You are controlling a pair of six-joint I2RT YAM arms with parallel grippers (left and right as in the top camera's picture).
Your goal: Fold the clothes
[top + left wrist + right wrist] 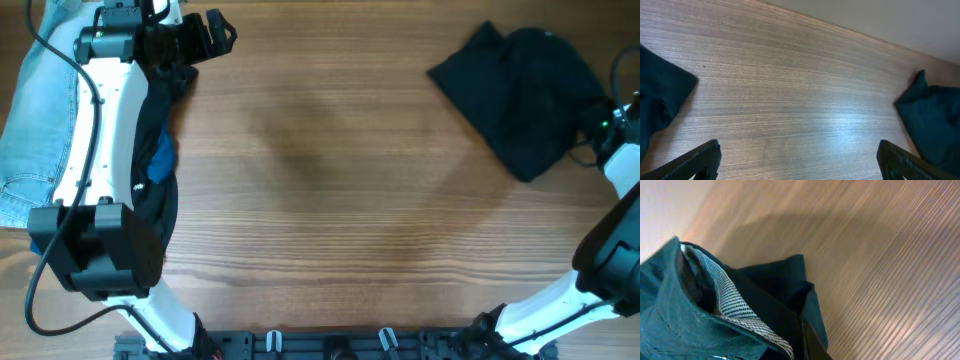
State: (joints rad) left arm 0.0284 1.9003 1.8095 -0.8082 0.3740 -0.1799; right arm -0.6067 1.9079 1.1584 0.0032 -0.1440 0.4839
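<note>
Overhead, I see a wooden table (330, 200) with the black shorts (530, 95) lying in a rumpled heap at its far right corner. The right gripper (603, 122) sits at the heap's right edge, mostly lost against the dark fabric and cut off by the frame. Its wrist view fills that in. One dark finger (812, 342) pokes up from the bottom edge, buried in bunched cloth, and the fingers are pressed together on a fold of the shorts. The pinch point itself is in frame, at the bottom centre. This close view also shows a striped lining (735, 305) inside an open hem, which the overhead cannot resolve. Here the fabric reads as dark teal rather than black.

At the far left, the left gripper (215, 35) hovers above bare wood. From above I cannot judge its opening. Its own camera shows the two fingers (695, 162) spread wide at the bottom corners, with nothing between them but table. That view also catches the shorts as a dark peak at its right edge.

Only the overhead shows the pale blue jeans (40, 120) along the left edge, partly out of frame. A dark garment (155, 185) is mostly hidden under the left arm, so I cannot make out its shape.
</note>
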